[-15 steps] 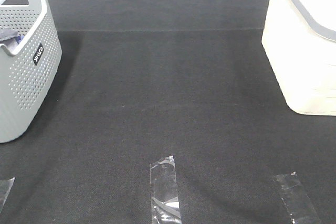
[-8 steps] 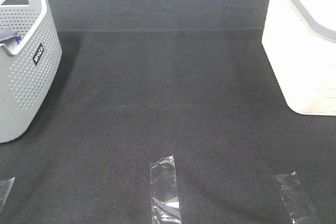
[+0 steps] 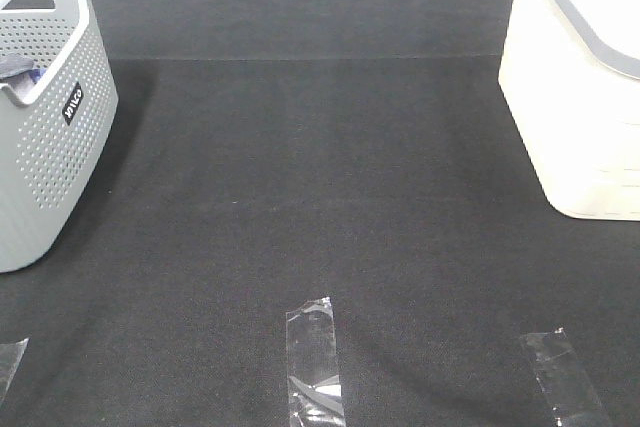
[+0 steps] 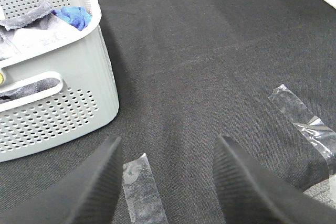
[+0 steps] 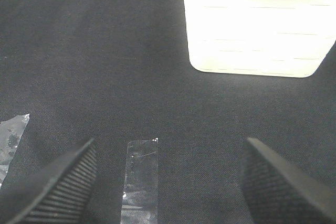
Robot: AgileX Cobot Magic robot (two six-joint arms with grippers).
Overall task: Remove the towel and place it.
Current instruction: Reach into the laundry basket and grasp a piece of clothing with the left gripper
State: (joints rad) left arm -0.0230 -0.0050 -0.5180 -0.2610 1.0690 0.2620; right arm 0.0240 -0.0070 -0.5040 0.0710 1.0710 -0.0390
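The grey towel (image 4: 23, 19) lies crumpled inside the grey perforated basket (image 4: 68, 108). A smaller blue cloth (image 4: 73, 17) sits against it near the basket's rim. Part of the towel also shows through the basket's handle slot. From the high camera only a dark fold of the towel (image 3: 15, 67) peeks over the rim of the basket (image 3: 60, 147), which stands at the left edge of the black tabletop (image 3: 320, 167).

The left end effector (image 4: 167, 145) hangs over the tabletop just beside the basket. Its two fingers are apart, with nothing between them (a tape strip (image 4: 140, 187) lies on the surface below). It touches neither the basket nor the towel.

The right end effector (image 5: 169, 148) has its fingers spread wide and grips nothing. It is above another tape strip (image 5: 140, 174), well apart from the white bin (image 5: 252, 30) ahead of it.

In the high view the white bin (image 3: 580, 117) stands at the right edge of the tabletop, far from the basket. Clear tape strips lie along the near edge, one in the middle (image 3: 313, 362) and one to the right (image 3: 562, 377).
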